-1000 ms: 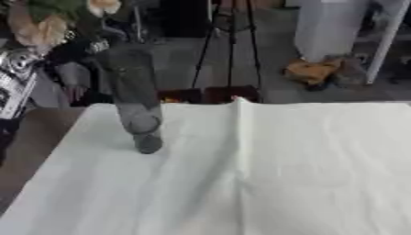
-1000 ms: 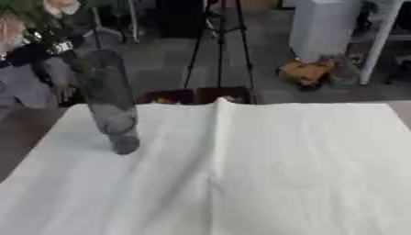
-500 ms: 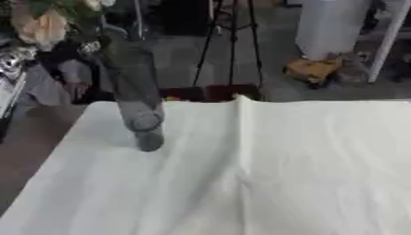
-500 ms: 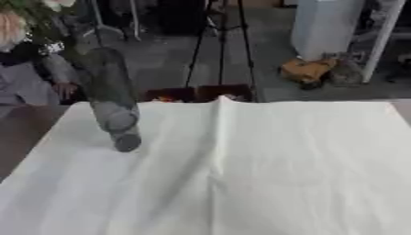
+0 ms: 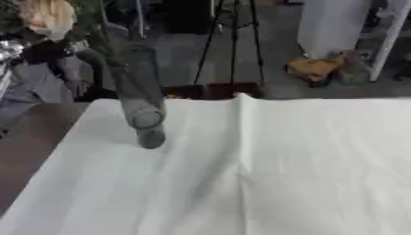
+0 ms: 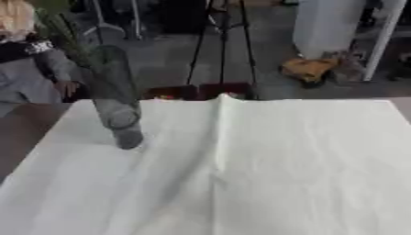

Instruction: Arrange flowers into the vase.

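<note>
Fingers: cannot be made out. A dark and silver mechanical part (image 5: 11, 49) sits at the far left edge of the left eye view, presumably the left arm or hand, near the flower; whether it grips the stem is not visible. Right hand: not in view.

Item 1. Vase (image 5: 140, 94): tall, clear, cylindrical glass, standing on the white cloth (image 5: 265, 170) toward its far left side, near the cloth's rear edge. Appears to lean slightly in both views; this may be the camera's angle.

Item 2. Flower (image 5: 47, 16): pale peach-cream bloom, upper left corner, above and left of the vase mouth. Green stems and leaves (image 6: 70, 34) run down from it toward the vase rim; whether the stem tip is already inside the glass cannot be told.

Item 3. Cloth: white, with a raised fold running front to back near the middle.

Item 4. Background: tripod (image 5: 234, 43) on the floor, an orange-brown object (image 5: 314, 69) beside a white cabinet (image 5: 337, 25).

Risks, judged: the tall narrow vase could tip if a stem or the hand pushes its rim sideways; the soft cloth offers an uneven base. A stem missing the mouth would slide down the outside. Leaves could snag on the rim.

Writing, labels, brands: none legible.
</note>
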You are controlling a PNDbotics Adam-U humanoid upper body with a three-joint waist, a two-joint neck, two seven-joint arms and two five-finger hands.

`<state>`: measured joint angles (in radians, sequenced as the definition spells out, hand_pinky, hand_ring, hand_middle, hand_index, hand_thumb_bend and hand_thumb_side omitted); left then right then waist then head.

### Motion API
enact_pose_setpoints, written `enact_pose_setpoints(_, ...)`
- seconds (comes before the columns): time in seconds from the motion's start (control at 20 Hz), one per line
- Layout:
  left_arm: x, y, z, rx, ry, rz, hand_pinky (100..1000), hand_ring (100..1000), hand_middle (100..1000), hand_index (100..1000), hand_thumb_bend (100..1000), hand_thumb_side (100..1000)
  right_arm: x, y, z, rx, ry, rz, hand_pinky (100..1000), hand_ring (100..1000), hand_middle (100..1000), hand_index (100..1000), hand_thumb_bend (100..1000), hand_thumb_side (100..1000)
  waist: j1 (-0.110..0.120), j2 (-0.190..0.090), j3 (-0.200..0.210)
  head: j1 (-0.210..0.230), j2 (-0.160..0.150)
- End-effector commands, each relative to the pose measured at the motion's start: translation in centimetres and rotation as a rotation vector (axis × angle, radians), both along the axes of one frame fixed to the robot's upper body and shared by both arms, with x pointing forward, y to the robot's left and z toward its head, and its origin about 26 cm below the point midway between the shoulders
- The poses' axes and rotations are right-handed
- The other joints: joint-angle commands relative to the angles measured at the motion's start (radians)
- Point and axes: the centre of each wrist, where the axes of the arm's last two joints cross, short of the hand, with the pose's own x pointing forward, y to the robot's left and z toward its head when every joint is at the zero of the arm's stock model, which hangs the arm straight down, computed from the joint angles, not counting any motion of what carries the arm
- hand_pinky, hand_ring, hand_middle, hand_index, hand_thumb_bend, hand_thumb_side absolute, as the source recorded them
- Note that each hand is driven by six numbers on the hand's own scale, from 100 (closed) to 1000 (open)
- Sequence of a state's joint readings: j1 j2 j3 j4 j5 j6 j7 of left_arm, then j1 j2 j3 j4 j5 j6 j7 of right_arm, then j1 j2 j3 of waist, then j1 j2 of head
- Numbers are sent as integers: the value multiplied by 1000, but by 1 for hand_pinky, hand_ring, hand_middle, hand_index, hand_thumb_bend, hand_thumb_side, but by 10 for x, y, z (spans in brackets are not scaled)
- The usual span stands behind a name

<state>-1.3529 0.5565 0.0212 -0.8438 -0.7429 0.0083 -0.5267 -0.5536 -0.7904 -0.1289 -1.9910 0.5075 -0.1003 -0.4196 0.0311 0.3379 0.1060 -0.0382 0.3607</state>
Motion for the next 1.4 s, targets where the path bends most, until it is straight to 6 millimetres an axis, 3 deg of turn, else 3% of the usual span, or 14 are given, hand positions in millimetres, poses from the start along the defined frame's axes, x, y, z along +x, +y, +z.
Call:
enact_pose_setpoints(0.05, -11, 10, 19, 14, -50, -1, 928, 1000, 1000, 1000, 491, 1000, -4, -1, 7, -3, -26, -4, 827, 866, 838, 893, 292, 1000, 3, -46, 2, -5, 3)
enact_pose_setpoints(0.6, -15, 21, 17, 62, -24, 13, 943, 1000, 1000, 1000, 473, 1000, -4, -2, 6, 2, -24, -14, 826, 866, 836, 892, 287, 1000, 2, -54, 8, -7, 13)
enact_pose_setpoints(1.1, -26, 46, 7, 90, -3, 28, 947, 1000, 1000, 1000, 466, 1000, -4, -3, 4, 12, -26, -23, 827, 866, 837, 892, 264, 1000, -2, -76, 18, -10, 25)
enact_pose_setpoints(1.4, -37, 55, 3, 93, -18, -3, 936, 1000, 1000, 1000, 447, 1000, -4, -3, 4, 21, -32, -24, 827, 866, 838, 893, 251, 1000, -9, -85, 27, -42, 51)
